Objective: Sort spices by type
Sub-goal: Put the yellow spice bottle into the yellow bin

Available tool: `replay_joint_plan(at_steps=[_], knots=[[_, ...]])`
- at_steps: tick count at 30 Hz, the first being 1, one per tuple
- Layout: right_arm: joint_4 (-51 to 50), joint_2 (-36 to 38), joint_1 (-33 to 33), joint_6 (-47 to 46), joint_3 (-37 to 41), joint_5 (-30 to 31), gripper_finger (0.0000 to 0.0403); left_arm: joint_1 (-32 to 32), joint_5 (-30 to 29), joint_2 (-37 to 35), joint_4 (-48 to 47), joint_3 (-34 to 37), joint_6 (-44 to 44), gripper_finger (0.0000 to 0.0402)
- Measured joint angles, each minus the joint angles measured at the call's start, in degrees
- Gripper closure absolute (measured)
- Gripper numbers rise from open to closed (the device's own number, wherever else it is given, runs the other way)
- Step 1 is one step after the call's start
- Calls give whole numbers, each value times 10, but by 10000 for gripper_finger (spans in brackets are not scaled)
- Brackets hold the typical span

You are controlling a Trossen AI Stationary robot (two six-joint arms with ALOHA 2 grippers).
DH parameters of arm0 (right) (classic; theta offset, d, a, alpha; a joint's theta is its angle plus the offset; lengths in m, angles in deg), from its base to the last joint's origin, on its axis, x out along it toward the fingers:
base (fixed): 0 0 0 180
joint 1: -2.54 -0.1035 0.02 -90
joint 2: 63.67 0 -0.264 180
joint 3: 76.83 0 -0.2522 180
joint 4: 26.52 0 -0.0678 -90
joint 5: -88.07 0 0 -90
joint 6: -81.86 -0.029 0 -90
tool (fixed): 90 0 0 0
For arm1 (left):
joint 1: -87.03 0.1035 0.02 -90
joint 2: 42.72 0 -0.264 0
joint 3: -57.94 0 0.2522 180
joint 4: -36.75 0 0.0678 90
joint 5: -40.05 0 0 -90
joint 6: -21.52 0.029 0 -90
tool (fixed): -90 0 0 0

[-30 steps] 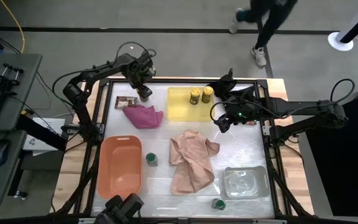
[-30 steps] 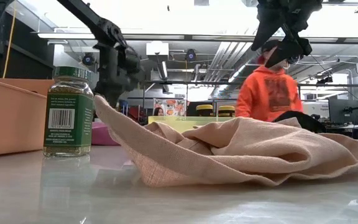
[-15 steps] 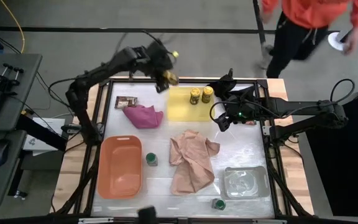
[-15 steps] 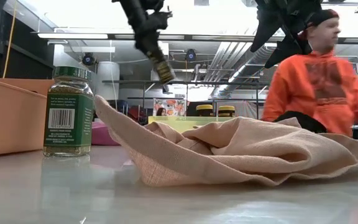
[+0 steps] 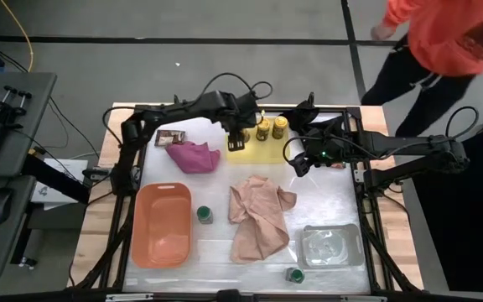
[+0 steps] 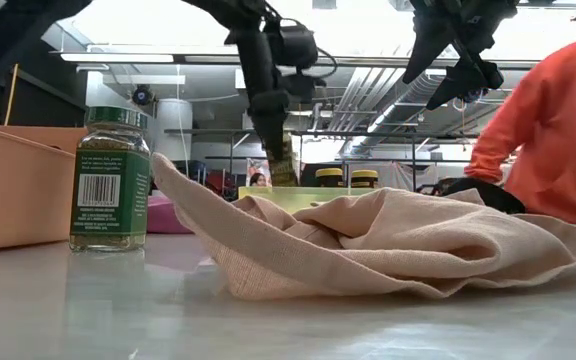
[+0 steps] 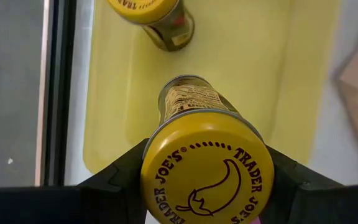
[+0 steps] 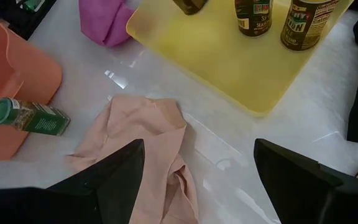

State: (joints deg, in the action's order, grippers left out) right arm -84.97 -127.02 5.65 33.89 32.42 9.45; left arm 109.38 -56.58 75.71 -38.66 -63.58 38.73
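- the left gripper (image 5: 238, 139) is over the yellow tray (image 5: 254, 149) at the far side of the desk (image 5: 334, 205), and its fingers are closed on a yellow-lidded jar (image 7: 207, 165), one finger on each side of the lid.
- in the low view this held jar hangs tilted, a little above the tray.
- two other yellow-lidded jars (image 5: 271, 127) stand upright in the same tray, just beside the left gripper.
- the right gripper (image 5: 300, 164) hovers above the desk, just beside the right edge of the yellow tray; its fingers are wide apart and hold nothing.
- one green-lidded jar (image 5: 205, 215) stands between the orange tray (image 5: 163, 225) and the tan cloth (image 5: 258, 214).
- a second green-lidded jar (image 5: 294, 274) is at the near edge of the desk, beside the clear tray (image 5: 332, 246).
- a brown packet (image 5: 168, 137) lies near the far left corner, touching the pink cloth (image 5: 193, 155).
- a person in an orange top (image 5: 455, 33) is beyond the desk.
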Motion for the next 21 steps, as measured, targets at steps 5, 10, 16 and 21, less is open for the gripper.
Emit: replay_joint_plan(at_steps=[5, 10, 16, 21], knots=[[3, 0, 0, 0, 0, 0, 108, 10, 1, 20, 6, 0, 0, 204], [10, 0, 0, 0, 0, 0, 108, 18, 2, 19, 30, 0, 3, 179], [12, 0, 0, -1, 0, 0, 108, 26, 26, 19, 49, 0, 4, 167], [12, 0, 0, -11, 0, 0, 108, 28, 34, 19, 67, 0, 4, 165]])
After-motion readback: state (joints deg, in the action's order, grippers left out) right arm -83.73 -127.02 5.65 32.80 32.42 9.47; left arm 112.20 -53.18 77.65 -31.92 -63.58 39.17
